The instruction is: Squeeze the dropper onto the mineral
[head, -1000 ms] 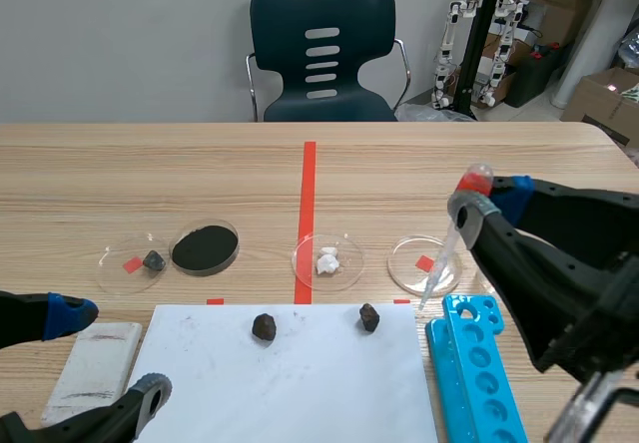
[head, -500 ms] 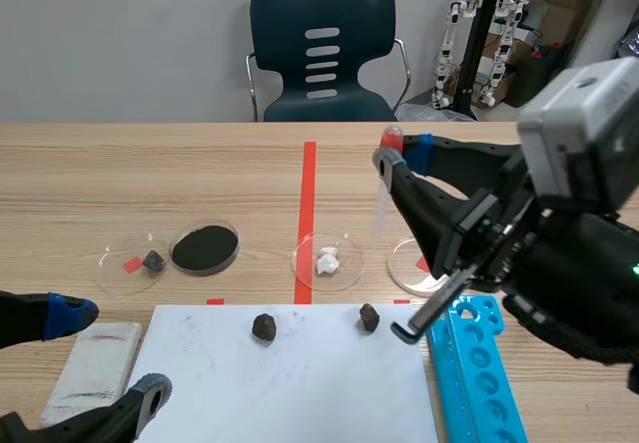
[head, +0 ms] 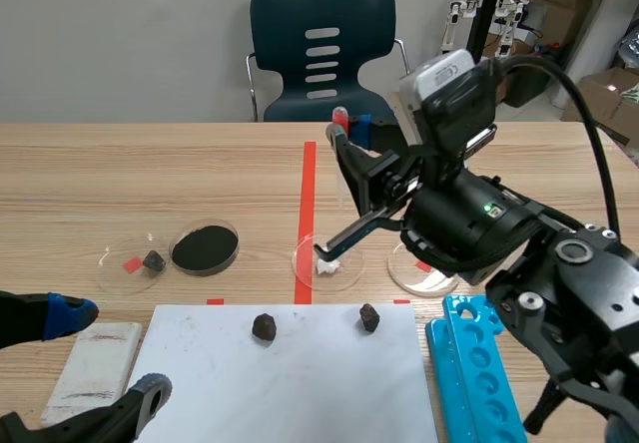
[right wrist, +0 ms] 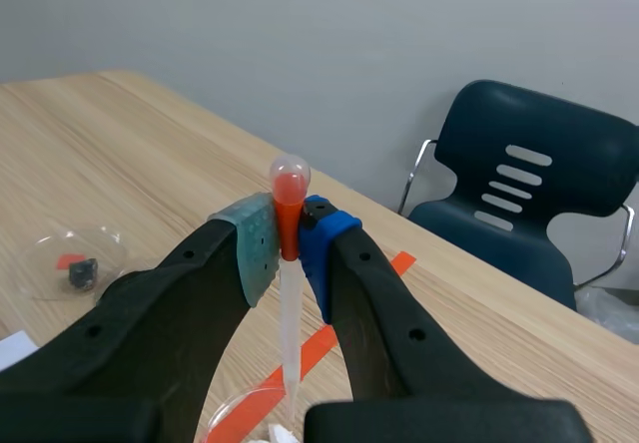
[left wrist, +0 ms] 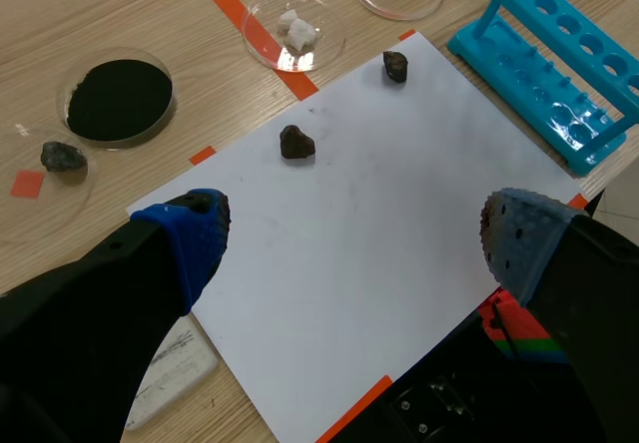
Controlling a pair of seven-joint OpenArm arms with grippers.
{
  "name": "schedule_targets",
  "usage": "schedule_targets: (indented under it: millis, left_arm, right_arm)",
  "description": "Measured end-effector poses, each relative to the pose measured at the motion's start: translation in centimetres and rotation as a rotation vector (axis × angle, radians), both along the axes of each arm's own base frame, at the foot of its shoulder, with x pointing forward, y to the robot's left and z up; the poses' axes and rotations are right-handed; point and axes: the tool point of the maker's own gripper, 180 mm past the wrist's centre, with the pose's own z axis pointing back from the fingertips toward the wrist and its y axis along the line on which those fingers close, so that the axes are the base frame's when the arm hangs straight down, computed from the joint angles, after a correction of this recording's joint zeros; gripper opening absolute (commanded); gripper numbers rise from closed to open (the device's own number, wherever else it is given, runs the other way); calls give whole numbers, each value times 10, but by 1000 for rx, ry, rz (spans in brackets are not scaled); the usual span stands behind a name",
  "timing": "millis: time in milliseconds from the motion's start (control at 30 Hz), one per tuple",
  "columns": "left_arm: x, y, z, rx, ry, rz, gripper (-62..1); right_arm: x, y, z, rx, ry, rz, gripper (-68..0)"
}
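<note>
Left pincer (left wrist: 356, 238) hangs spread wide over the near end of the white sheet (left wrist: 379, 223), holding nothing. At the sheet's far edge lie a dark stone (head: 264, 326) and a second stone (head: 369, 317), with a blue rack (head: 479, 383) just beside the sheet. Beyond them on the counter (head: 150, 184), the white mineral (head: 327, 259) sits in a clear dish (head: 345, 275). Right pincer (right wrist: 288, 253) is pinching the dropper (right wrist: 290, 303) just under its red bulb, tube pointing down above that dish.
</note>
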Motion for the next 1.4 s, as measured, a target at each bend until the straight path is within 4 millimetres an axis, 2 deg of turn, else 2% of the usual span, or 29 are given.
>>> schedule_targets:
  millis: [133,300,633,867,1400]
  left_arm:
    - [0,0,0,0,0,0,-82]
    - [0,0,0,0,0,0,-82]
    - [0,0,0,1,0,0,-82]
    - [0,0,0,0,0,0,-82]
    - [0,0,0,0,0,0,-82]
  right_arm:
    - [8,6,-17,-20,29,-9,-607]
    - [9,15,-34,-33,56,15,-607]
    - [12,23,-34,-16,22,35,-607]
    - [15,22,-46,-20,48,12,-607]
    - [17,20,-46,1,67,1,-607]
